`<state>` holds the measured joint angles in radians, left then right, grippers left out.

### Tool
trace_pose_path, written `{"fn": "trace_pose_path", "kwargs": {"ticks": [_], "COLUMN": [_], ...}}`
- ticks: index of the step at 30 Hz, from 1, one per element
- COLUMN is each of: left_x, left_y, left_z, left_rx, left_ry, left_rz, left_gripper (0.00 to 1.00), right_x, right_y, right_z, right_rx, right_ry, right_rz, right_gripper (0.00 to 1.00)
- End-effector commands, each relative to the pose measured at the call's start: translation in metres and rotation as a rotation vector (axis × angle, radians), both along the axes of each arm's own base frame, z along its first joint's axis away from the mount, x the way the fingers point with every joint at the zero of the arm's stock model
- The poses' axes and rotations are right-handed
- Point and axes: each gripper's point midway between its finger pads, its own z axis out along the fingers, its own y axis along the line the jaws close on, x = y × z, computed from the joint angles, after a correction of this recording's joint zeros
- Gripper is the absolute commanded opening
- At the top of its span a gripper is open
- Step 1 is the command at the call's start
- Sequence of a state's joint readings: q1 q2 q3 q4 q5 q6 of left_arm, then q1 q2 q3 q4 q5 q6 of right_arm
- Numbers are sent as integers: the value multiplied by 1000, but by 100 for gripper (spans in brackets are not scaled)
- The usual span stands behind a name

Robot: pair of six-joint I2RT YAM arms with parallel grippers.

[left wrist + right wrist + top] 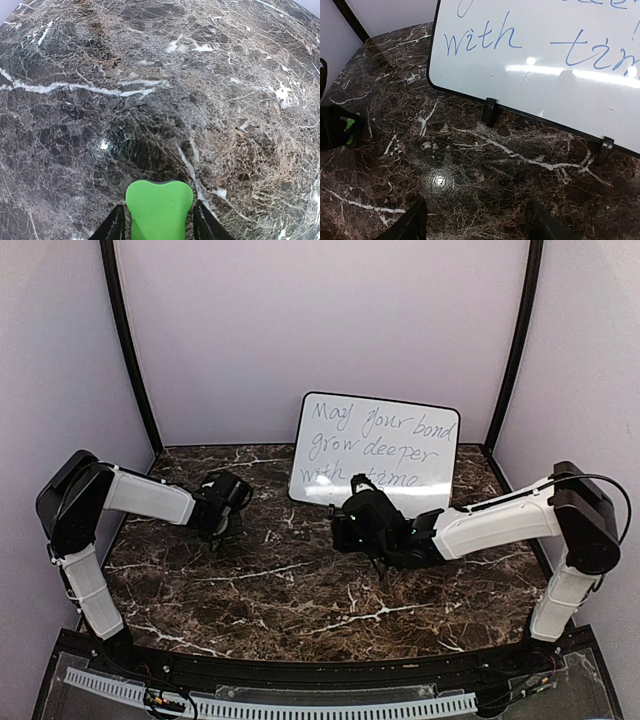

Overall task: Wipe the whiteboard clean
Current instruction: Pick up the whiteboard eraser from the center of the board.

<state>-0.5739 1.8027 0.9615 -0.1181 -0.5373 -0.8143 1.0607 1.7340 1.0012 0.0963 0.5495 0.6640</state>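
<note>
The whiteboard stands tilted at the back of the table, with dark handwritten words on it. Its lower left part shows in the right wrist view with the words "with" and "tim". My left gripper is still open around a small green eraser block that rests on the marble, at the table's left, well left of the board. My right gripper is open and empty over the marble, a little in front of the board's lower edge.
The board rests on small black feet on the dark marble table. The left gripper with the eraser shows at the left edge of the right wrist view. Pale walls with black corner posts enclose the back and sides.
</note>
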Motion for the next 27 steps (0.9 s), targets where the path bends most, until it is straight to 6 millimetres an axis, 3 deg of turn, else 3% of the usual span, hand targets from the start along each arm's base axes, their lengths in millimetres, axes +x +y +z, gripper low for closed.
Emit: {"fn": "trace_pose_path", "kwargs": {"ticks": [1, 27], "left_x": [3, 2], "left_y": [5, 8], "left_z": [1, -12], "left_rx": [21, 10], "left_ry": [-13, 21], "left_rz": [8, 14], "left_gripper": [45, 44], "right_x": [0, 1], "right_y": [10, 13], "right_z": [5, 3], "right_rx": [17, 11], "right_ry": [-5, 2], "right_rz": [9, 11], "right_gripper": [63, 63]}}
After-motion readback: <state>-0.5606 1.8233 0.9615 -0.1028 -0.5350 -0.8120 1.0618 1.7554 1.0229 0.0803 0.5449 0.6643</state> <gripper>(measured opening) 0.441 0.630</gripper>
